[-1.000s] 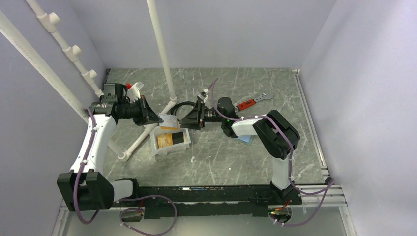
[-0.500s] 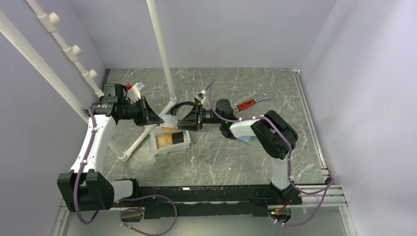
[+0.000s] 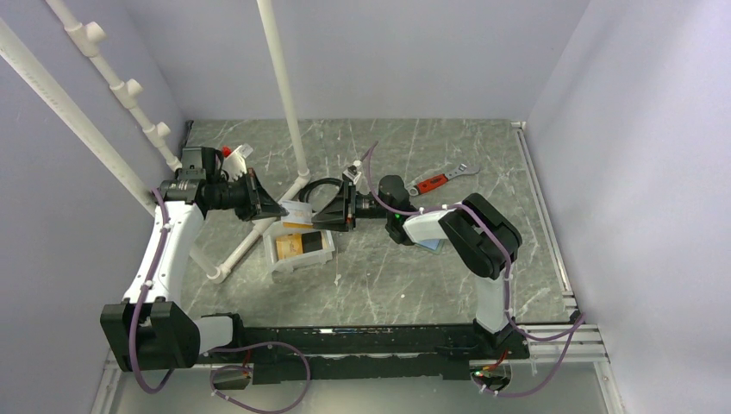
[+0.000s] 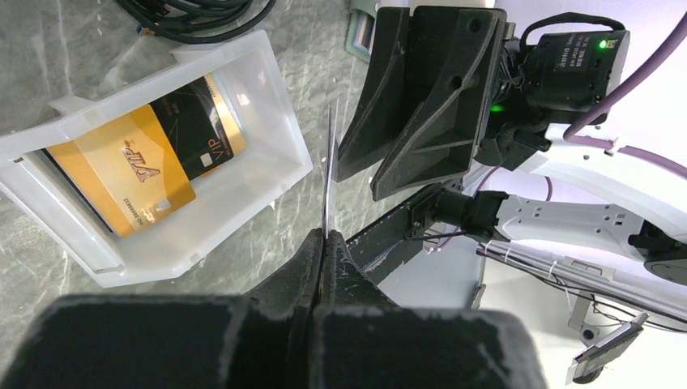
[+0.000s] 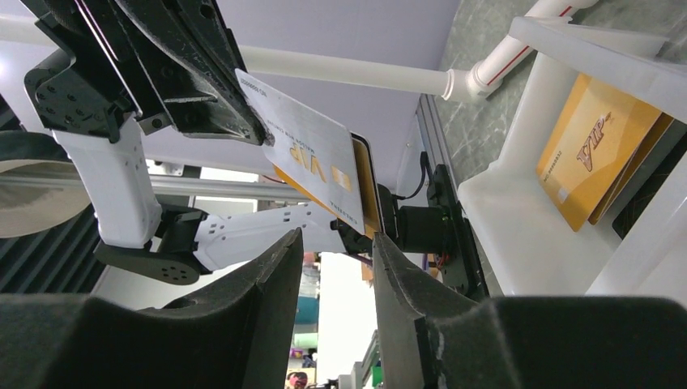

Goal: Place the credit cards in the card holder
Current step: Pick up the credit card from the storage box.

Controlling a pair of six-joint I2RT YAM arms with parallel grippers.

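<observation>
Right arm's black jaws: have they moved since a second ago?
Yes, slightly: the right jaws slid left, farther from the red-handled metal wrench.

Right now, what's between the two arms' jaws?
A credit card, pinched in the left jaws, extending toward the open right jaws; clearest in the right wrist view.

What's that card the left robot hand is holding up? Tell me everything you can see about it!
The card is thin, flat, glossy plastic. Its face looks pale and shiny, with gold VIP lettering and small print, and a gold strip shows along one side. The left gripper is shut on one end, holding it in the air near the white tray. The right gripper is open close by and does not seem to touch it.
</observation>
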